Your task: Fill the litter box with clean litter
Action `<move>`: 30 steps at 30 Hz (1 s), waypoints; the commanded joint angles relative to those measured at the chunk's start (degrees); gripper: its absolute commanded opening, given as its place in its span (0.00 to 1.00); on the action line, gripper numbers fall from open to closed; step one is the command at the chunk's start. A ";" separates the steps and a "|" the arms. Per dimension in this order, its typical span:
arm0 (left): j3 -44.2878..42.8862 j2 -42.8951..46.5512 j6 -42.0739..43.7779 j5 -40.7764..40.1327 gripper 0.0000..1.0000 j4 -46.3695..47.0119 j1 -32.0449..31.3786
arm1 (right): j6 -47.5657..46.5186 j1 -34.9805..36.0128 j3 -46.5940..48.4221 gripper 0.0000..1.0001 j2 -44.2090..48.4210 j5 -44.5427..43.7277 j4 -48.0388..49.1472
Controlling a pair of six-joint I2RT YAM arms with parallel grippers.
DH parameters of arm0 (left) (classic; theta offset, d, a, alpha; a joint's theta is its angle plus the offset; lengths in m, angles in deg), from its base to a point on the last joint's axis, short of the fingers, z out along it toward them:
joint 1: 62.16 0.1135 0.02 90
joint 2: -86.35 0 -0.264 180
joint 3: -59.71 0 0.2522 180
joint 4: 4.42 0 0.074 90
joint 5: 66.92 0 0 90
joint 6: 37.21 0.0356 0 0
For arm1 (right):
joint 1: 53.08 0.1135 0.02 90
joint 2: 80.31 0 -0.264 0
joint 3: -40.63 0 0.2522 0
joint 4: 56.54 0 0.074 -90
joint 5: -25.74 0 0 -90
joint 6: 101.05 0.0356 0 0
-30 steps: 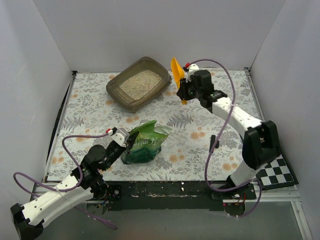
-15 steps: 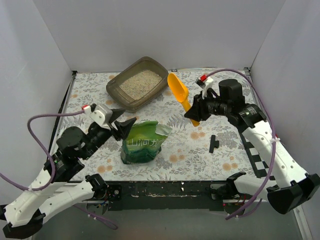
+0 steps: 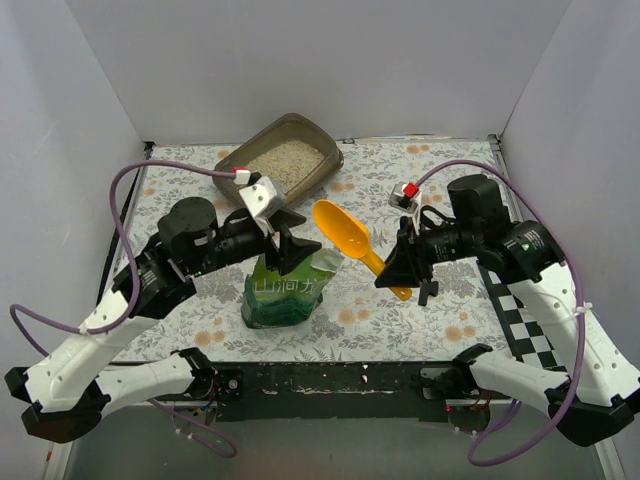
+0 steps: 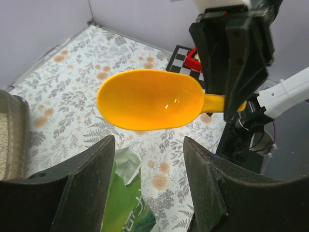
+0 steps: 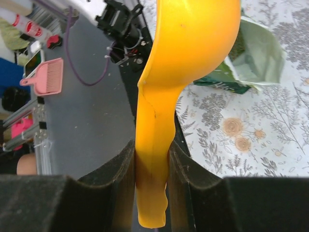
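Grips the yellow scoop [image 3: 342,228] by its handle in the right hand [image 3: 400,272], with the bowl in the air near the open green bag [image 3: 285,292]. Holds the left hand [image 3: 289,235] released above that bag, fingers spread on nothing. Shows the litter box [image 3: 330,166] at the far side of the table [image 3: 450,160], with clean litter [image 3: 290,160] spread inside.

The right pincer [image 4: 231,104] clamps the handle of a yellow scoop [image 4: 149,99] over the floral table [image 4: 63,92].

- The left gripper [image 3: 288,238] has let go of the bag [image 3: 283,297], opened, and risen above it.
- The right gripper [image 3: 402,268] has carried the scoop [image 3: 343,230] from beside the litter box [image 3: 322,131] to near the left gripper.
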 commanded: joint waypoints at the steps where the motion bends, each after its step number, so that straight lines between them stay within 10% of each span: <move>1: -2.16 -1.60 -1.33 5.26 0.58 -0.04 0.16 | -2.87 2.18 5.33 0.01 0.86 5.79 -4.03; 30: 0.74 -6.26 -0.98 12.02 0.55 4.89 0.16 | -4.19 11.50 5.60 0.01 -1.59 3.33 -3.07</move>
